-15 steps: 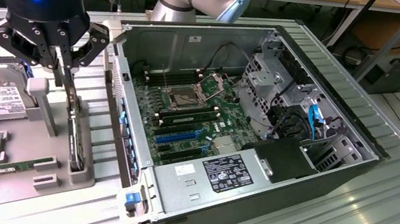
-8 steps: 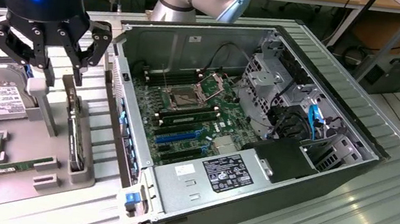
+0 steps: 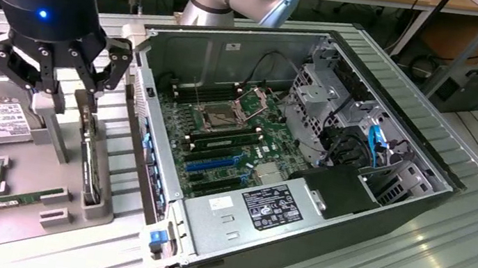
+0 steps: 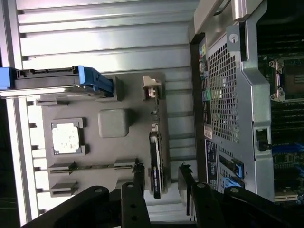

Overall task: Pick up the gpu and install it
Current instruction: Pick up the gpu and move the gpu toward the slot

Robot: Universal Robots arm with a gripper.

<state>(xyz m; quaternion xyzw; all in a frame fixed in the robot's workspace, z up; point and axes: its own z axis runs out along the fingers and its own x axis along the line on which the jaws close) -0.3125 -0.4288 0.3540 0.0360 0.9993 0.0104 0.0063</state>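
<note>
Beside the computer case, the gpu stands on edge, lengthwise along it, below the spread tool.

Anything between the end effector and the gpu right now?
Nothing visible. The end effector is open and straddles the top edge of the gpu, which stands on edge in the grey holder beside the open PC case. No cable or other part sits in the gaps on either side of the card.
</note>
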